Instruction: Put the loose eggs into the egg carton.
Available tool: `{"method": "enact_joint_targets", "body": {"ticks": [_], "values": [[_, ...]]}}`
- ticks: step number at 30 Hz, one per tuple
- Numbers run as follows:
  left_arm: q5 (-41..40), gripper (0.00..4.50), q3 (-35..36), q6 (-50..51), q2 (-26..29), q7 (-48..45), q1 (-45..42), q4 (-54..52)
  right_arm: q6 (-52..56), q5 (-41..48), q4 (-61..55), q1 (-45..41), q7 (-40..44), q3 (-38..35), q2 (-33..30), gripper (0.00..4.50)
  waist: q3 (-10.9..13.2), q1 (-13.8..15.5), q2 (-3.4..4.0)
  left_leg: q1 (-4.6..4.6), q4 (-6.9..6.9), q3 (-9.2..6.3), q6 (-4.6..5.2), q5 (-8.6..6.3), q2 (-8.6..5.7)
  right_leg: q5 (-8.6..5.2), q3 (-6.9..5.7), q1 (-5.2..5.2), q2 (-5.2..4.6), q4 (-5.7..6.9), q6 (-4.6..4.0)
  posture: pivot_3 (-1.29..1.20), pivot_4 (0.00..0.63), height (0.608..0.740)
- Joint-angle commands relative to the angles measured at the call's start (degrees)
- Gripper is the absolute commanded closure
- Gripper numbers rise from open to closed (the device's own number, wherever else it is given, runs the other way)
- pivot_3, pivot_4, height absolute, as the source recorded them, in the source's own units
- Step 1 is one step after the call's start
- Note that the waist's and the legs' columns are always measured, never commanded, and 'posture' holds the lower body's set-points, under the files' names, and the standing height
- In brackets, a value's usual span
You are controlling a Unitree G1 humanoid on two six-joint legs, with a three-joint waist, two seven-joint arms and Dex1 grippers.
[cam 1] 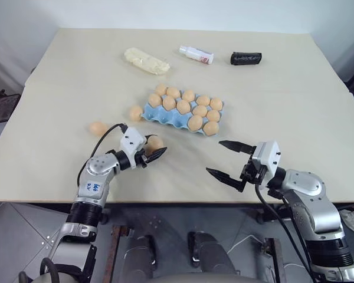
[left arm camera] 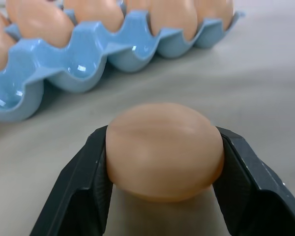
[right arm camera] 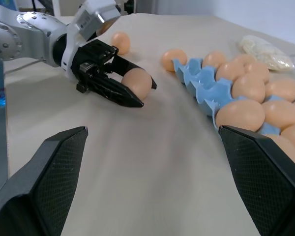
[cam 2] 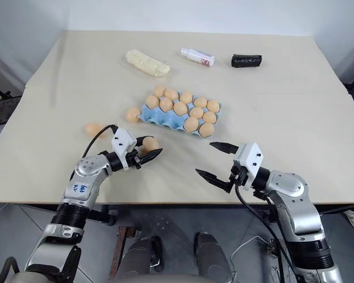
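The light blue egg carton (cam 1: 165,116) lies mid-table with several tan-orange eggs in its cups. My left gripper (cam 1: 154,151) hovers low over the table in front of the carton's left end, shut on one loose egg (left arm camera: 162,147), and both black fingers (left arm camera: 83,191) press against its sides. A second loose egg (cam 1: 135,112) sits on the table by the carton's left end. A third egg (cam 1: 97,128) lies further left. My right gripper (cam 1: 229,158) hovers near the table's front edge, right of the carton, open with nothing between its fingers.
Along the far side of the table lie a pale yellow lumpy oblong (cam 1: 146,61), a small white bottle (cam 1: 196,54) and a black roll (cam 1: 246,58). Bare tabletop stretches between the two grippers and to the carton's right.
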Motion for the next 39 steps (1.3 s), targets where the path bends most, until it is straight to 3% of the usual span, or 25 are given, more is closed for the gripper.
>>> {"method": "enact_joint_targets", "body": {"ticks": [1,10,16,20,25,31,34,39], "values": [[-1.2,2.08,0.4,-0.9,-1.7,-0.6,-6.6,0.9,-1.0,0.5,-2.2,0.6,-1.7,-1.4,0.2,0.0,0.0,0.3,-0.01,-0.02,0.08,-0.01,0.0,0.0,-0.01,0.0,-0.02,0.0,0.02,0.03,0.0,0.0,0.15,0.74],[3.2,2.08,-0.5,-8.6,-8.2,1.2,-23.5,23.3,-0.7,0.0,-4.0,1.2,-5.3,-0.9,1.0,0.0,0.0,0.7,-0.02,-0.09,0.49,0.0,0.14,-0.14,-0.17,0.06,-0.04,0.07,0.1,0.06,0.1,0.0,0.15,0.74],[4.3,0.09,0.4,-14.3,-10.7,2.5,-29.0,35.9,-0.7,-0.3,-5.3,1.5,-7.6,-0.6,1.9,0.0,0.0,0.8,-0.04,-0.12,0.54,0.1,0.1,-0.24,-0.04,0.01,-0.09,-0.02,0.27,0.07,0.13,0.0,0.15,0.74],[4.6,0.04,1.1,-17.2,-10.6,3.7,-30.1,38.5,-0.3,-0.2,-6.5,2.0,-8.6,-0.2,2.1,0.0,0.0,0.7,-0.05,-0.13,0.56,0.11,0.09,-0.26,-0.03,0.01,-0.12,-0.03,0.3,0.06,0.13,0.0,0.15,0.74],[1.9,0.04,2.5,-18.0,-6.4,-2.0,-23.8,29.0,0.0,0.2,-7.1,2.3,-8.8,0.2,2.2,0.0,0.0,0.5,-0.05,-0.11,0.53,0.19,0.08,-0.27,-0.01,0.01,-0.15,-0.03,0.34,0.08,0.13,0.0,0.15,0.74],[-5.1,0.04,7.6,-11.2,5.2,-9.7,-4.0,4.5,-0.9,1.3,-5.2,0.6,-6.2,2.0,2.6,0.0,0.0,-0.6,-0.05,-0.03,0.56,0.34,-0.2,-0.32,0.44,-0.05,-0.02,-0.07,0.64,0.25,0.0,0.0,0.15,0.74],[-5.9,0.04,13.0,-12.0,9.8,-6.7,5.3,-1.6,-2.9,0.8,-3.0,-0.9,-4.9,3.0,3.7,0.0,0.0,-0.7,-0.05,0.03,0.6,0.33,-0.21,-0.34,0.73,-0.07,0.05,-0.06,0.71,0.3,-0.07,0.0,0.15,0.74],[-7.6,0.04,19.1,-7.2,10.9,0.1,14.1,-9.5,-4.2,0.5,-0.1,-3.0,-3.8,4.0,5.0,0.0,0.0,-0.2,-0.05,0.02,0.65,0.16,-0.38,-0.38,0.71,0.01,0.07,0.0,0.52,0.28,-0.22,0.0,0.15,0.74]]}}
